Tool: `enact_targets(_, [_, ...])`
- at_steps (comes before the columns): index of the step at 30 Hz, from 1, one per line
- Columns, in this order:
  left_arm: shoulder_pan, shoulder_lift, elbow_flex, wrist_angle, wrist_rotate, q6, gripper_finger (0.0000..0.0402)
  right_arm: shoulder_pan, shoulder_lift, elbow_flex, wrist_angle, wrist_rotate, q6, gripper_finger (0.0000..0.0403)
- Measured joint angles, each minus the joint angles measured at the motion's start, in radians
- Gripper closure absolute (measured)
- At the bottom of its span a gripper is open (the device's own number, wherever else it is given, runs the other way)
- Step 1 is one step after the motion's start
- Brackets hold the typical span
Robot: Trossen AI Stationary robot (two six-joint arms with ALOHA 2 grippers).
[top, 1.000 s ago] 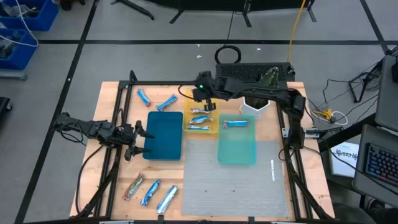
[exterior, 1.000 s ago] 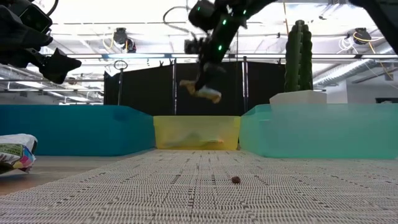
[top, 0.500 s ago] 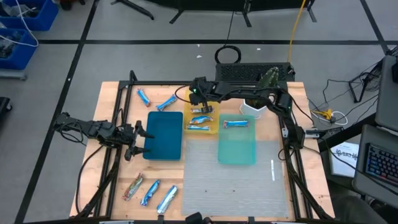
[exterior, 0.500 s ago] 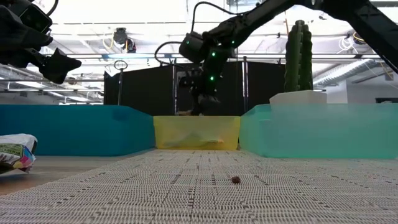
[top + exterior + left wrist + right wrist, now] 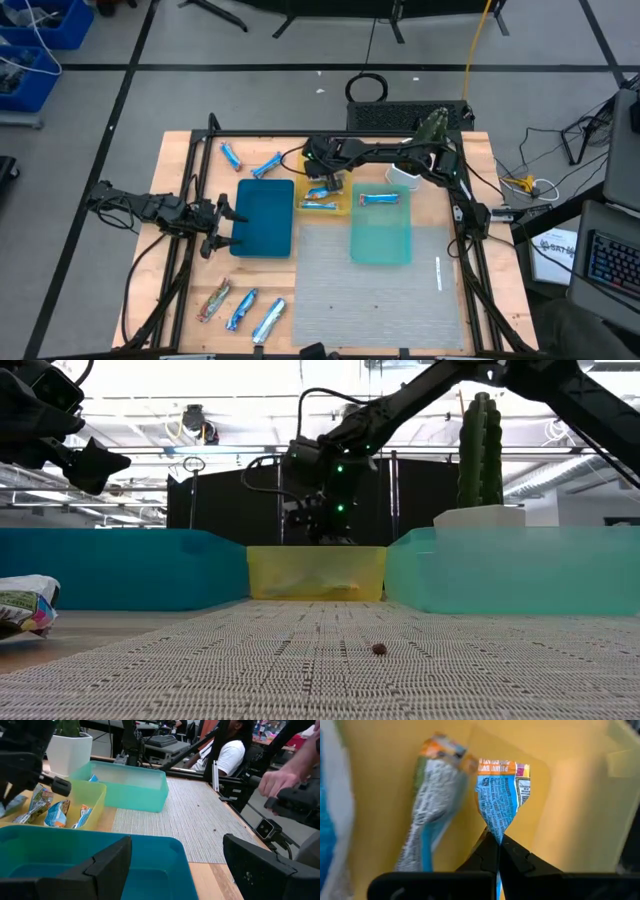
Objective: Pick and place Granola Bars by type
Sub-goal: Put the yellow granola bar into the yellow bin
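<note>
One granola bar pinched in right gripper, lower end hidden, left gripper agape.

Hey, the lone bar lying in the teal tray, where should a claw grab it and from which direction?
Probably straight down from above, pinching across the narrow middle. The granola bar lies flat, lengthwise across the teal tray near its far end, with nothing beside it, so its long sides look open.

The pale wooden bench looked matt and grained. A grey woven mat on it showed a coarse, ribbed weave. The yellow tray, teal tray and blue tray were smooth, slightly translucent plastic. The blue-and-white bar wrapper was crinkled glossy film, pinched by matt black tool fingers.
</note>
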Motion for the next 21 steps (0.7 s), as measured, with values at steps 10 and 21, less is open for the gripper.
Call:
enact_targets(10, [0.000, 0.000, 0.000, 0.000, 0.000, 0.000, 0.0091, 0.010, 0.027, 0.001, 0.002, -0.017, 0.001, 0.0403])
enact_targets(21, [0.000, 0.000, 0.000, 0.000, 0.000, 0.000, 0.0092, 0.011, 0.023, 0.000, 0.023, 0.041, 0.000, 0.0335])
